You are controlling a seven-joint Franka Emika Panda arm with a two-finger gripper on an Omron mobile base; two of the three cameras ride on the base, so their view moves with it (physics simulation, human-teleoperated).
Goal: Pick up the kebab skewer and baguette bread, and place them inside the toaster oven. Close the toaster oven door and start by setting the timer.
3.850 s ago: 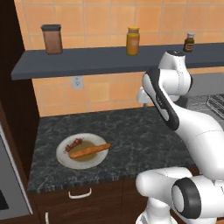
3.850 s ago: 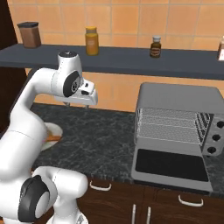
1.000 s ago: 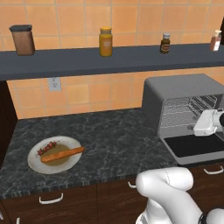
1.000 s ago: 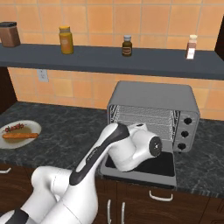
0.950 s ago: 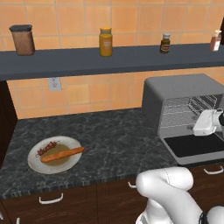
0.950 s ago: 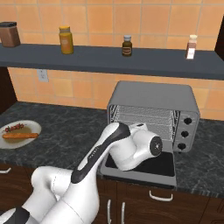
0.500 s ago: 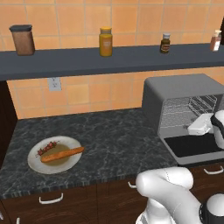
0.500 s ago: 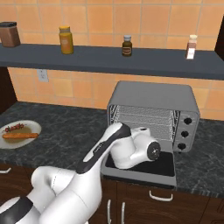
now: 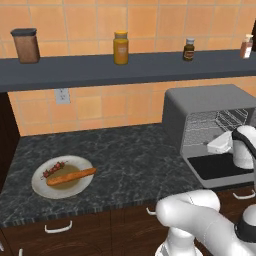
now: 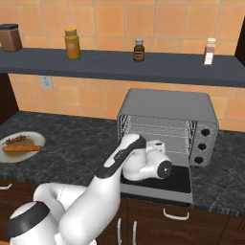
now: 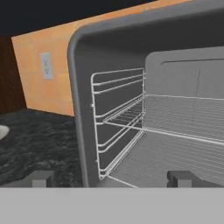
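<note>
- Your end effector (image 11: 111,178) sits at the mouth of the toaster oven (image 10: 167,125), its two fingertips (image 11: 40,178) spread wide with nothing between them.
- Your hand view looks straight into the oven's open cavity, with the wire racks (image 11: 175,120) ahead and left of centre.
- The toaster oven door (image 10: 162,184) lies folded down flat in front of the oven, and your arm's wrist hangs just above its dark pane.
- The kebab skewer (image 9: 53,169) and the baguette bread (image 9: 71,176) lie side by side on the white plate (image 9: 45,188), well to the left of the oven on the dark tabletop (image 9: 125,160).
- The skewer rests on the far side of the bread.
</note>
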